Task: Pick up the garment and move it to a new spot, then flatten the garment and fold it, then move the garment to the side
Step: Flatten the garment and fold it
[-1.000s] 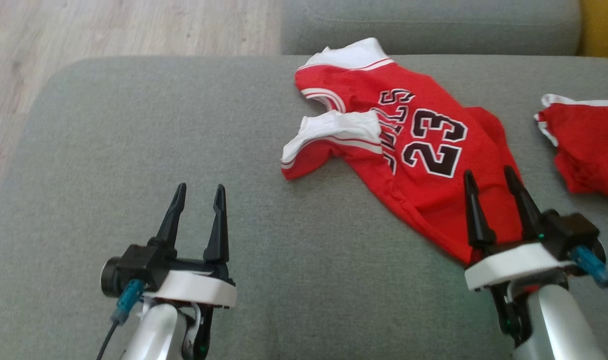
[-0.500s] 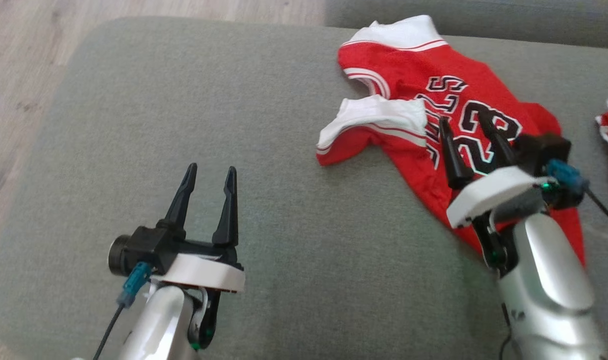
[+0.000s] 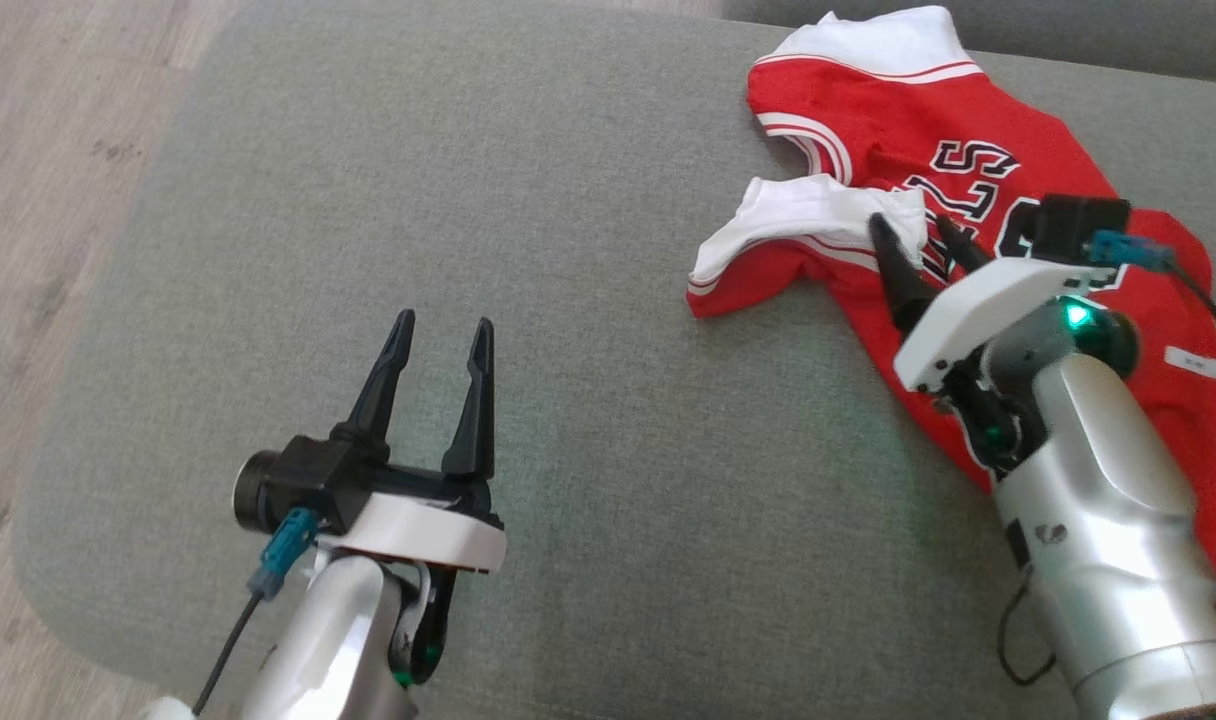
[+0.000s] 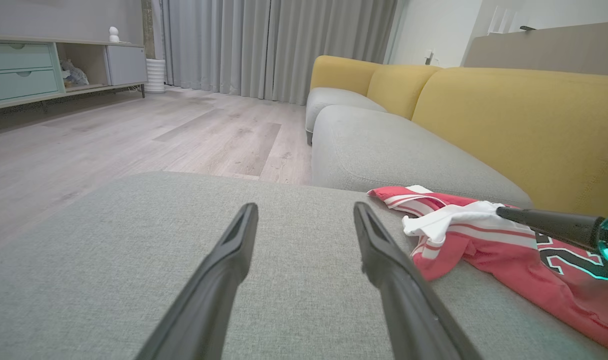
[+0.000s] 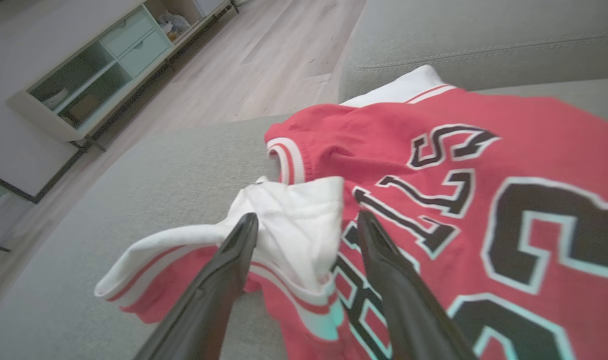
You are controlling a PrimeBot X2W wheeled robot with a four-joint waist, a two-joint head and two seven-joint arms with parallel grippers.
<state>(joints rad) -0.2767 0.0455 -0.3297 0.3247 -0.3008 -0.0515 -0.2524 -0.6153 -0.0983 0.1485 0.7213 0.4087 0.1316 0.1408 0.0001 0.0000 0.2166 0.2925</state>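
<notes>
Well, I was on the pick-up step: the jersey (image 3: 868, 110) lay rumpled on the sofa (image 3: 468, 200), my right pincer (image 3: 908, 224) apart over its white sleeve (image 3: 808, 205), my left pincer (image 3: 445, 325) apart, well off. Next, I judged, it needed lowering and closing on cloth.

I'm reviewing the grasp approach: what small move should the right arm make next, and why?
Probably lower the right gripper and close it on the white folded shoulder flap of the red number-23 basketball jersey. Its open fingers straddle that flap above the grey fabric sofa cushion, gripping nothing yet.
</notes>
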